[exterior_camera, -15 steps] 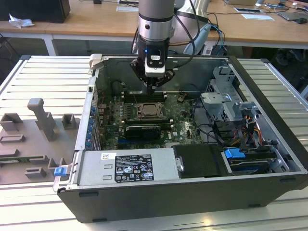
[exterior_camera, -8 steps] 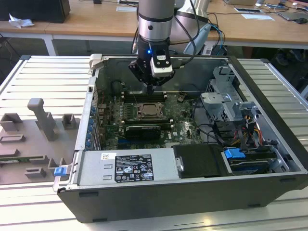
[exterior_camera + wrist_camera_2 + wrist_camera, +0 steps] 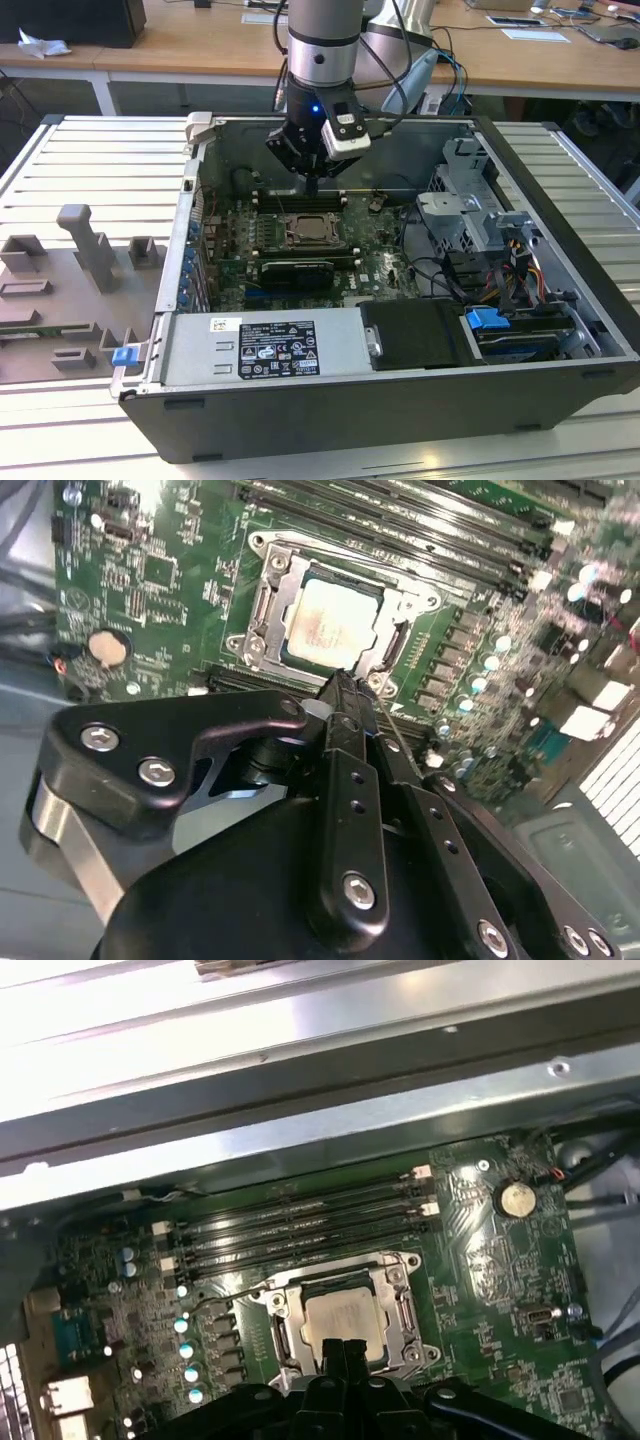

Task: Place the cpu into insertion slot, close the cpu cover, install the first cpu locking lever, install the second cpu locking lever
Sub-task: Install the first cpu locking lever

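cpu (image 3: 325,625): seated in the insertion slot (image 3: 262,602).
cpu cover (image 3: 405,602): judged closed, flat on the slot, framing the cpu.
locking levers: latching unclear, likely remaining.
gripper (image 3: 345,684): clenched, empty, above the slot's edge.

The exterior view looks down on the whole open computer case (image 3: 330,420); both wrist views (facing opposite ways) sit close above the insertion slot (image 3: 262,620) (image 3: 280,1330).

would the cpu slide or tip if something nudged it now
Probably neither: the cpu lies flat, framed by the cpu cover, so it likely stays put. It looks thin, rigid and probably light; its smooth top may be slippery.
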Controlling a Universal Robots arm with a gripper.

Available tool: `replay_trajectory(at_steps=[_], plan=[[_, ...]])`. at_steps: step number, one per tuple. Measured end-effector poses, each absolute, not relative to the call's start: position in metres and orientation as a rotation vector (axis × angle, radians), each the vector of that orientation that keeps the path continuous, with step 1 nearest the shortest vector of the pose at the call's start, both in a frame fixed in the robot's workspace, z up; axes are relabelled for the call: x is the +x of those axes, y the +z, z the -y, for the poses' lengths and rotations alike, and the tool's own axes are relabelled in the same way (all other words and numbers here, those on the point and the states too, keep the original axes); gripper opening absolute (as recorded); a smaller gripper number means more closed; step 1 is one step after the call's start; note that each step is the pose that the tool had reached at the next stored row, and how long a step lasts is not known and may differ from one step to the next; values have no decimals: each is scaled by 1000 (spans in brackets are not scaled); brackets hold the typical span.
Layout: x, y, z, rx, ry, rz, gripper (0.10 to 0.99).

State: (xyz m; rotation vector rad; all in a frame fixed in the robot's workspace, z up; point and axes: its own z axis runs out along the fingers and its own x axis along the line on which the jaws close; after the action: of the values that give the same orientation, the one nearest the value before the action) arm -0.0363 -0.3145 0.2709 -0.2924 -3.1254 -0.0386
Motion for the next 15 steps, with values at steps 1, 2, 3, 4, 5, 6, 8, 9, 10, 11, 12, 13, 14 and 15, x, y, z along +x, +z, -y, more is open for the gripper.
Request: replay_trajectory(at_steps=[1, 2, 3, 4, 5, 6, 8, 9, 10, 11, 12, 13, 14, 15], plan=[[-36, 271, 315, -255, -39, 3128, 106], [-36, 271, 315, -229, -39, 3130, 106], [-36, 270, 315, -170, -39, 3134, 106], [-36, 270, 315, -118, -38, 3135, 106], [-36, 270, 315, -81, -38, 3136, 106], [-36, 270, 315, -49, -38, 3137, 106], [-36, 270, 315, 34, -38, 3136, 106], [-37, 270, 315, 56, -38, 3136, 106], [-38, 270, 315, 60, -42, 3136, 106], [-39, 270, 315, 61, -46, 3137, 106], [-41, 270, 315, 61, -50, 3137, 106], [-44, 270, 315, 62, -55, 3138, 106], [-47, 270, 315, 62, -59, 3139, 106], [-51, 270, 315, 62, -64, 3140, 106]])
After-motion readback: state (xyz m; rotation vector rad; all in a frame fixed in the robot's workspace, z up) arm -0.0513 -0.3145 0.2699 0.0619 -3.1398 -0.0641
